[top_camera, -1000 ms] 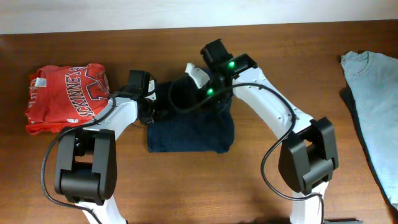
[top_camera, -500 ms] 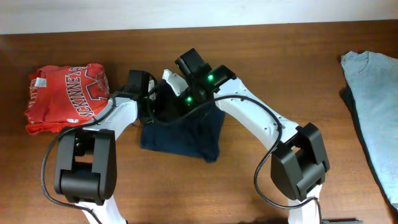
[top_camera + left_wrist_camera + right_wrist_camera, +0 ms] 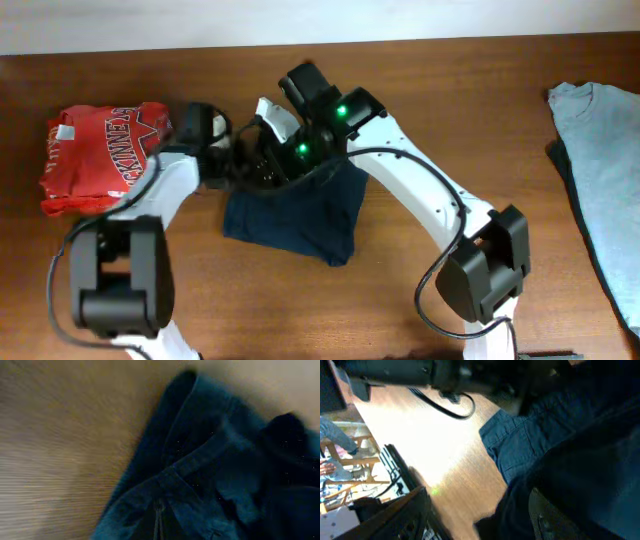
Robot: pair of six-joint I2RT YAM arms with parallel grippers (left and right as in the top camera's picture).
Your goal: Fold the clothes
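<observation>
Table (image 3: 480,120) bearing the clothes (image 3: 295,215), a navy bundle at centre: soft, limp, probably light, apt to sag; best taken at hemmed corners. Left tool (image 3: 225,165) closed at its upper-left edge; right tool (image 3: 268,150) adjacent, opening indiscernible.

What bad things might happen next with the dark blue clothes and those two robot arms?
1. The dark blue clothes are bunched along the top edge and lie crooked, so a tug there might mess up the fold.
2. The left gripper and right gripper sit very close together over that edge, so they might bump.
3. The red shirt lies right beside the left arm. A swing that way might shove it.
</observation>
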